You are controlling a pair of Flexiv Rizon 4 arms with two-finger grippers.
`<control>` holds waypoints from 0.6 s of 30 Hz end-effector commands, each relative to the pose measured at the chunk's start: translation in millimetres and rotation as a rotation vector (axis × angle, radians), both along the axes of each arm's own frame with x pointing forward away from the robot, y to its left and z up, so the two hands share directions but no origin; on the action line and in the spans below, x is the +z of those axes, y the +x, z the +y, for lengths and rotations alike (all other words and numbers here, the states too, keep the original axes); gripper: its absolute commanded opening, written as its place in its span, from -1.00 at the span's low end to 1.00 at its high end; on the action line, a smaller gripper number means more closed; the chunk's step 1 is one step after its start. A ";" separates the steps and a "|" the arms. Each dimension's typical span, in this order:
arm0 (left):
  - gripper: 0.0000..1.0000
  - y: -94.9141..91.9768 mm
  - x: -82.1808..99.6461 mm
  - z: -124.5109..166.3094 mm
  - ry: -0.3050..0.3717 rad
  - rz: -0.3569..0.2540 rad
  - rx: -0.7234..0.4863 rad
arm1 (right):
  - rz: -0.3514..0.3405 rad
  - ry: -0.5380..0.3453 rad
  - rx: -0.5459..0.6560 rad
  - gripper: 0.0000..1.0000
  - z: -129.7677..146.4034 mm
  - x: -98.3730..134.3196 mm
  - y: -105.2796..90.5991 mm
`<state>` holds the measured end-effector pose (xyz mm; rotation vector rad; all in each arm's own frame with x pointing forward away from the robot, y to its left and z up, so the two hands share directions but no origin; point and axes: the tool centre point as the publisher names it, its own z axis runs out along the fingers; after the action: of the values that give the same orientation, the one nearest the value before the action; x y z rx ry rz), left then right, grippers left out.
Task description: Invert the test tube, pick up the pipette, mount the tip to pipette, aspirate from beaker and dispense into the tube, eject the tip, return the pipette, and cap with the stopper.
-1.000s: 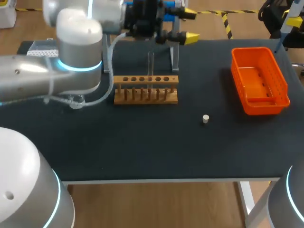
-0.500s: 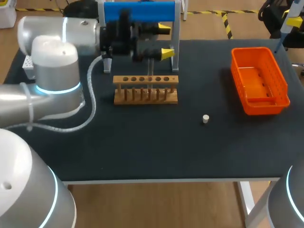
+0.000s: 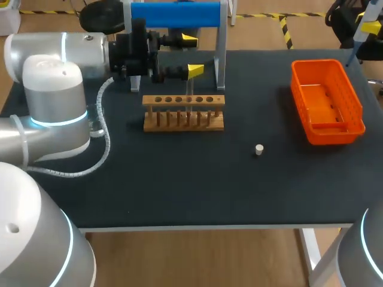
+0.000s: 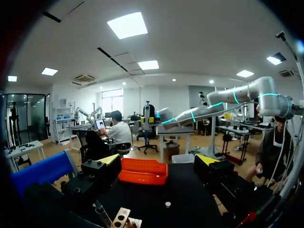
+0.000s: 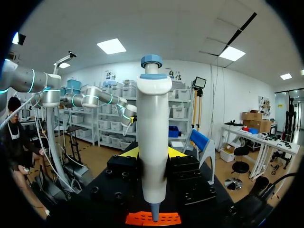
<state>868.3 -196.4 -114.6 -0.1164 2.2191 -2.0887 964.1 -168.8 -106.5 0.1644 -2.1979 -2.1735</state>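
Head view – left gripper: the left gripper point(image 3: 191, 55) is hovering well left of the orange plastic mesh basket point(image 3: 326, 101), its fingers spreading wide and gripping nothing.
Head view – tube: the clear glass test tube point(image 3: 189, 89) is standing upright in the wooden six-hole rack point(image 3: 184, 112), well left of the basket, close under one yellow tip.
Head view – stopper: the small white cylindrical stopper point(image 3: 259, 149) is lying on the black table point(image 3: 179, 191), left of the basket and nearer the front edge.
Left wrist view: the basket point(image 4: 142, 171) is showing ahead between the parted fingers point(image 4: 110, 159); the stopper point(image 4: 167, 204) is lying on its near side.
Right wrist view: the right gripper point(image 5: 153, 153) is pinching the white blue-capped pipette point(image 5: 153, 118) upright, its narrow end pointing at the basket point(image 5: 137, 218).
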 end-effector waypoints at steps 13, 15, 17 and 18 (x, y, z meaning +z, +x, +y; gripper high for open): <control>1.00 -3.4 2.2 2.7 -0.005 0.022 0.021 | 0.000 -0.004 0.002 -1.00 -0.7 1.0 0.4; 1.00 -3.4 2.2 2.7 -0.005 0.022 0.021 | 0.000 -0.004 0.002 -1.00 -0.7 1.0 0.4; 1.00 -3.4 2.2 2.7 -0.005 0.022 0.021 | 0.000 -0.004 0.002 -1.00 -0.7 1.0 0.4; 1.00 -3.4 2.2 2.7 -0.005 0.022 0.021 | 0.000 -0.004 0.002 -1.00 -0.7 1.0 0.4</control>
<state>866.3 -194.0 -112.3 -0.1615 2.2193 -2.0929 964.1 -168.8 -106.5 0.1643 -2.1979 -2.1735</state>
